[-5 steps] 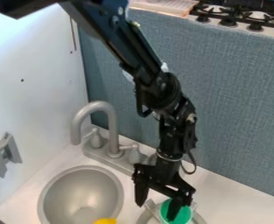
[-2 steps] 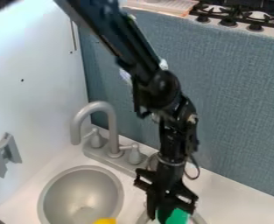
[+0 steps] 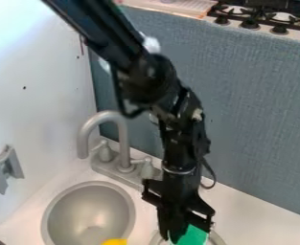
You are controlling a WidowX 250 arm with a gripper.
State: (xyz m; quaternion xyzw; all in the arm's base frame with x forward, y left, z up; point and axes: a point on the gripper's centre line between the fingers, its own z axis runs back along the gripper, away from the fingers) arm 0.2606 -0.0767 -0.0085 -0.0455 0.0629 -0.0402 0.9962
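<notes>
The gripper (image 3: 170, 234) hangs low at the bottom of the camera view, right of the sink bowl, its fingers close together at the left side of a green cup (image 3: 193, 236). It is shut on the cup's edge. Part of the cup is hidden behind the black fingers. Beneath and around the cup shows the curved grey rim of a round basin (image 3: 217, 239). A yellow object (image 3: 115, 242) lies at the lower edge of the sink bowl.
Left of the gripper is the grey sink bowl (image 3: 88, 213). Behind it stand a curved faucet (image 3: 123, 139) and its handles. A blue-grey panel (image 3: 261, 119) rises along the back, with a stove (image 3: 261, 16) beyond. A grey bracket (image 3: 5, 168) sits on the white left wall.
The gripper's fingers were spread over the cup, then came together and lower. The green cup's visible shape has changed, looking tilted. The upper arm has shifted left.
</notes>
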